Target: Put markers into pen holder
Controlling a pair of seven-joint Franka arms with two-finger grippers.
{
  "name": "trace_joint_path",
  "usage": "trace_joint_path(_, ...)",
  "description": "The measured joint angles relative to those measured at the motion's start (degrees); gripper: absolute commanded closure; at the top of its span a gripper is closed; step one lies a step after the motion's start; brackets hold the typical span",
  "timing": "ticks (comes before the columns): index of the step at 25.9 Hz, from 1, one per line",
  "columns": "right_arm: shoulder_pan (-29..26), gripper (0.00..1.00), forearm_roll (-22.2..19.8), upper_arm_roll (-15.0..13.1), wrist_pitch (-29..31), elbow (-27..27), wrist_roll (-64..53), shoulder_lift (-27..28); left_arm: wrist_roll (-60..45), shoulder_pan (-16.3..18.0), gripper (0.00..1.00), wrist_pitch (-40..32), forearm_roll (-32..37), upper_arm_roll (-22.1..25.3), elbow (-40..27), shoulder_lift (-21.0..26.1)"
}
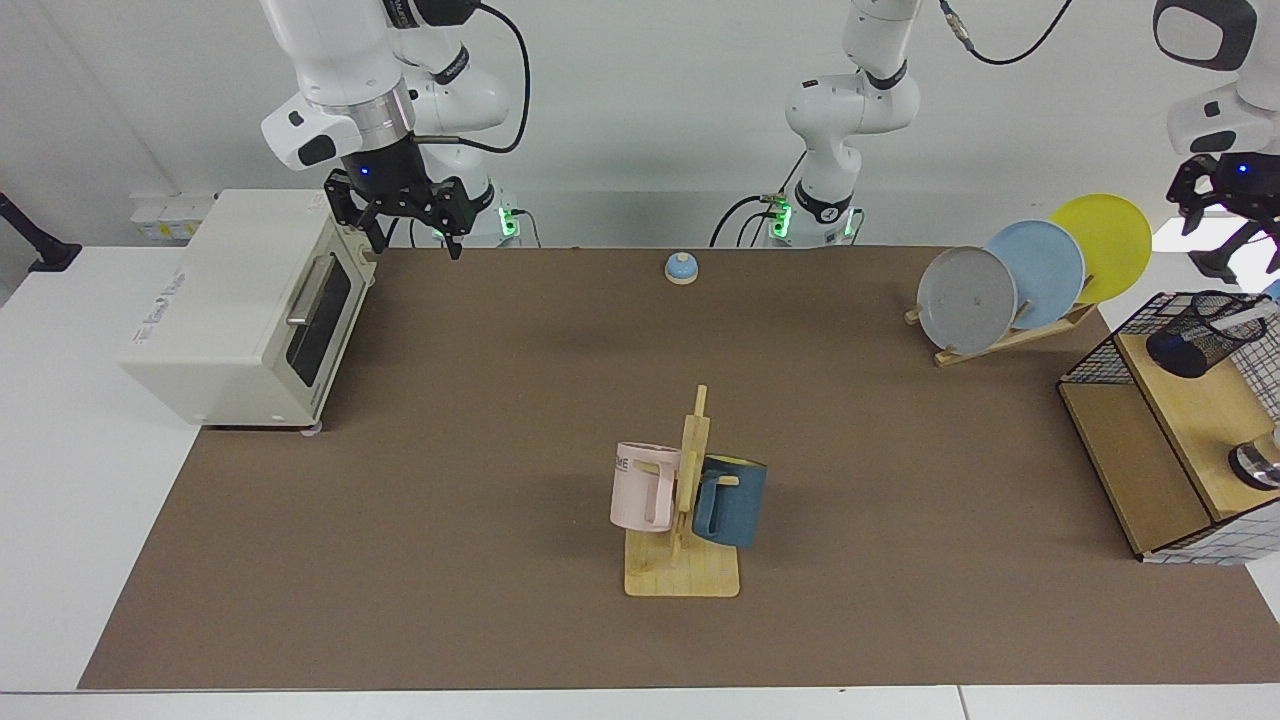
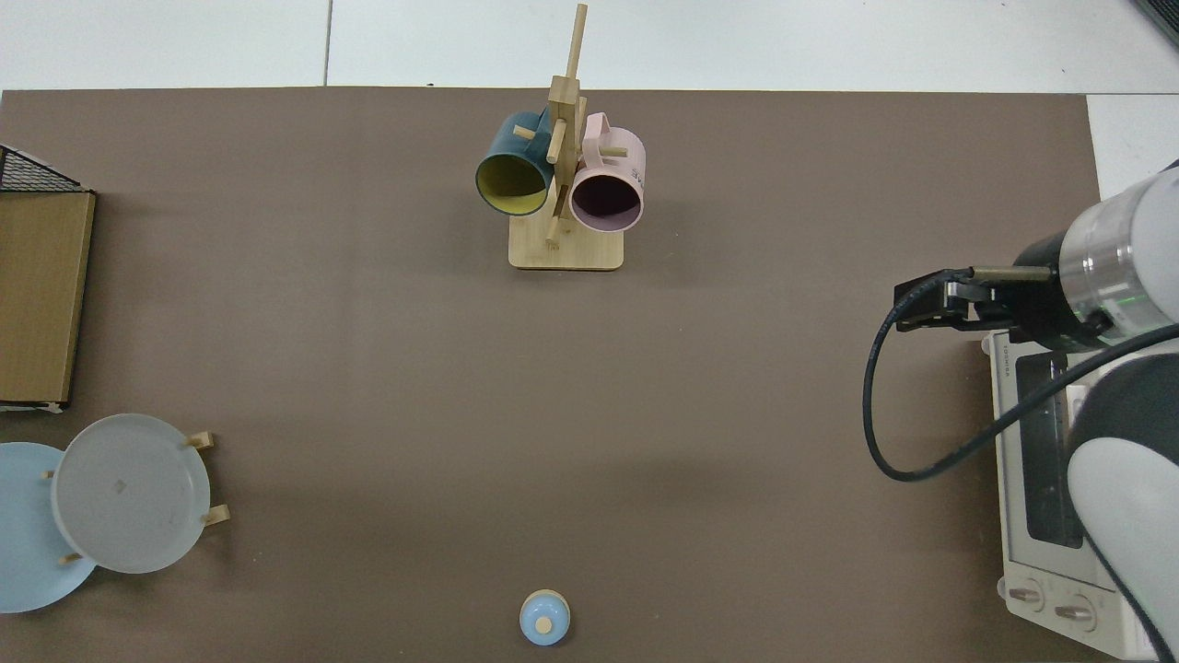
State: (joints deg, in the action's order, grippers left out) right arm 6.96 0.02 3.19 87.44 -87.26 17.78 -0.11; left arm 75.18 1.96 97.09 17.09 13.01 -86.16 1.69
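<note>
Marker, slim white-barrelled [image 1: 1248, 320], already leans in black wire-mesh pen holder [image 1: 1200, 335] on shelf; left claw [image 1: 1222, 222] open, empty, above it: retract straight up w/o snagging rim; right claw [image 1: 409, 222] open, idle by toaster oven.

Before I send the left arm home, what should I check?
1. Marker in pen holder: ok, its barrel leans out over the rim.
2. Left claw open and empty: ok.
3. Left claw clear above the holder: ok.
4. Holder standing upright on the shelf: ok.
5. Right claw waiting, open, beside the toaster oven: ok.
</note>
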Motion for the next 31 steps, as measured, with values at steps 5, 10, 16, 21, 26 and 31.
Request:
trace_joint_path(5, 0.0, 0.0, 0.0, 0.0, 0.0, 0.0, 0.0, 0.0, -17.3, -3.0, 0.0, -8.9, -6.1, -0.3, 0.0, -2.1)
trace_joint_path(10, 0.0, 0.0, 0.0, 0.0, 0.0, 0.0, 0.0, 0.0, -26.1, -3.9, 0.0, -12.0, -12.5, -1.1, 0.0, -2.9)
trace_joint_path(16, 0.0, 0.0, 0.0, 0.0, 0.0, 0.0, 0.0, 0.0, -39.7, -4.0, 0.0, -16.2, -14.9, -5.3, 0.0, -3.5)
trace_joint_path(21, 0.0, 0.0, 0.0, 0.0, 0.0, 0.0, 0.0, 0.0, -52.6, -4.1, 0.0, -18.3, -14.9, -9.2, 0.0, -4.1)
trace_joint_path(26, 0.0, 0.0, 0.0, 0.0, 0.0, 0.0, 0.0, 0.0, -56.2, -4.5, 0.0, -18.4, -14.9, -10.9, 0.0, -4.2)
trace_joint_path(31, 0.0, 0.0, 0.0, 0.0, 0.0, 0.0, 0.0, 0.0, -58.0, -4.6, 0.0, -18.4, -16.5, -11.0, 0.0, -4.2)
